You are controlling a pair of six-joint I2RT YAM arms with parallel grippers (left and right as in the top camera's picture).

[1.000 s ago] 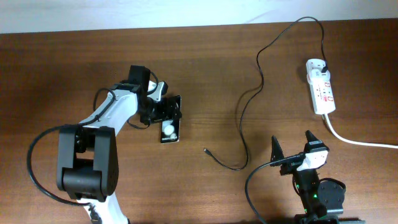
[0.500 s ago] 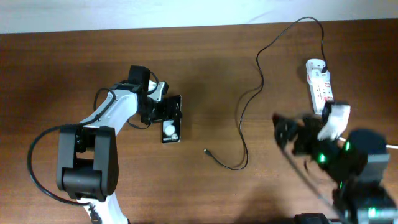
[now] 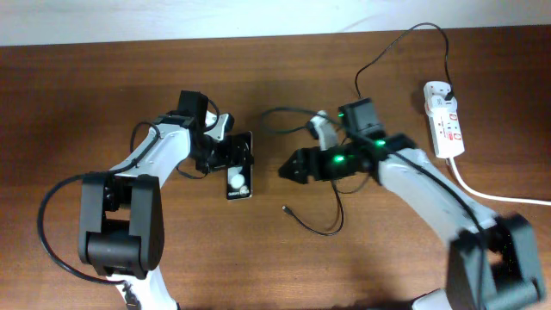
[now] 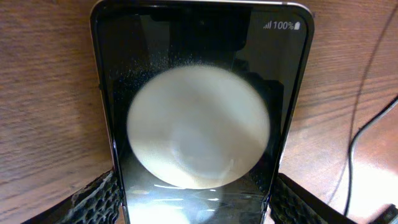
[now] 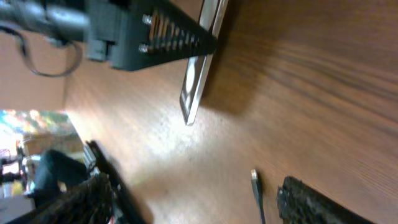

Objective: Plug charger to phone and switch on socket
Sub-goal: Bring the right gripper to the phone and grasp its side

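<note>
Right fingers [image 3: 291,169] now near phone [image 3: 238,182]

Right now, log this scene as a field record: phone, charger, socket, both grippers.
phone: screen lit, reads 100%
charger tip: loose on table, not in phone
socket: table's right side; switch state unreadable
charger plug: in socket's far end
left gripper: shut on phone
right gripper: open, empty, near charger tip

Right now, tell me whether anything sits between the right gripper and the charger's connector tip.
Nothing visible does. Only bare table separates the open right gripper from the connector tip; the phone, held by the left gripper, lies off to one side.
</note>
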